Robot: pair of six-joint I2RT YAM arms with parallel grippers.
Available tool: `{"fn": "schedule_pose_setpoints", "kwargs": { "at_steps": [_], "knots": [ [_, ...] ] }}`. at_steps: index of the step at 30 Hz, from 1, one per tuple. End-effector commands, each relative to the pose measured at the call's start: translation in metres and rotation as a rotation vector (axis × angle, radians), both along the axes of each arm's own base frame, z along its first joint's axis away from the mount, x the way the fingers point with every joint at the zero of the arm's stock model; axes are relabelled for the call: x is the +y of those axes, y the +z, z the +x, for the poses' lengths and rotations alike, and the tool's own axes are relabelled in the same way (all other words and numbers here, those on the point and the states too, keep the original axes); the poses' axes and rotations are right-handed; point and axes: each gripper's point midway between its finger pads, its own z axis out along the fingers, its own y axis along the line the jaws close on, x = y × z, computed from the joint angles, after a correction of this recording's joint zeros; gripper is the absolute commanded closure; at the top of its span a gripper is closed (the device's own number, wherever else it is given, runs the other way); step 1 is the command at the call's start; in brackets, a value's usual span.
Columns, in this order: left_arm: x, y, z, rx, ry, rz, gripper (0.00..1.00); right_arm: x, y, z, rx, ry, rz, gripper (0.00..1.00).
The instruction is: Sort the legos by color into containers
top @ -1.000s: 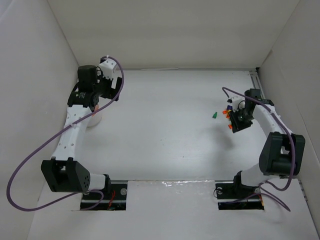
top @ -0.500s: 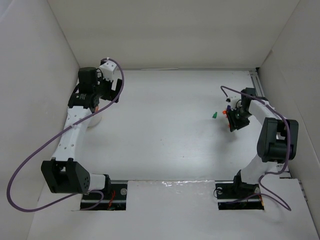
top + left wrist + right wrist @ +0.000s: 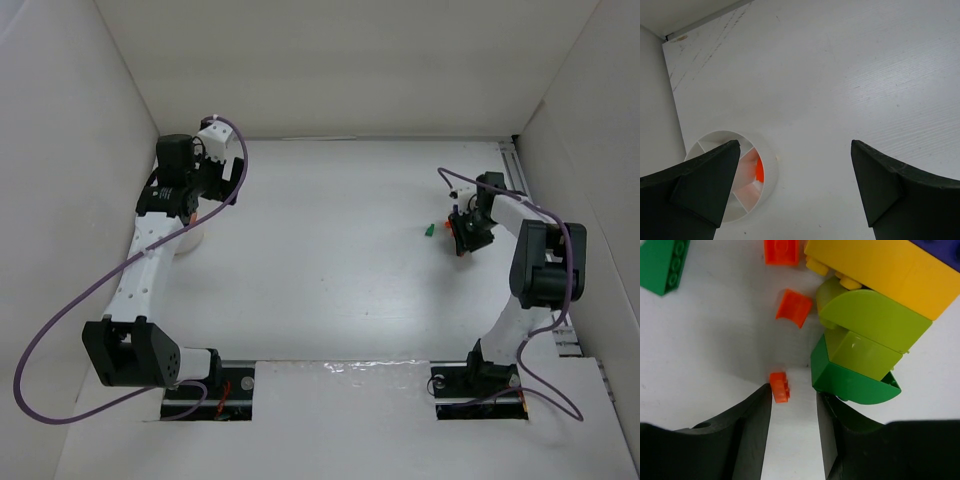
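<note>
Bowl [image 3: 772,169], white, round, split by thin walls, with an orange piece [image 3: 759,170] in one section; left claw [image 3: 795,145] spread wide above it. Right claw [image 3: 794,390] released, a tiny orange brick [image 3: 779,386] between its fingers, beside the joined yellow brick [image 3: 880,265], lime bricks [image 3: 870,315] and green brick [image 3: 850,377] at the right of the table [image 3: 320,260].

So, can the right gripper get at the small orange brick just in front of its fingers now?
Probably yes. The small orange brick lies at the mouth of the right gripper, jaws apart, nothing blocking it. The green curved brick beside one finger may get bumped.
</note>
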Motion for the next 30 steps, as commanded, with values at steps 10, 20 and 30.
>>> {"fn": "schedule_pose_setpoints", "kwargs": {
  "at_steps": [10,20,30],
  "knots": [
    [0.002,0.003,0.000,-0.028,0.010,0.007,0.09,0.005,0.003,0.017,-0.041,0.033,0.015,0.59],
    [0.002,0.003,0.000,-0.028,0.010,0.007,0.09,0.010,0.003,0.018,-0.032,0.043,0.025,0.65],
    [0.002,0.003,0.000,-0.028,0.010,0.007,0.09,0.017,-0.003,0.023,-0.013,0.054,0.030,0.66]
  ]
}}
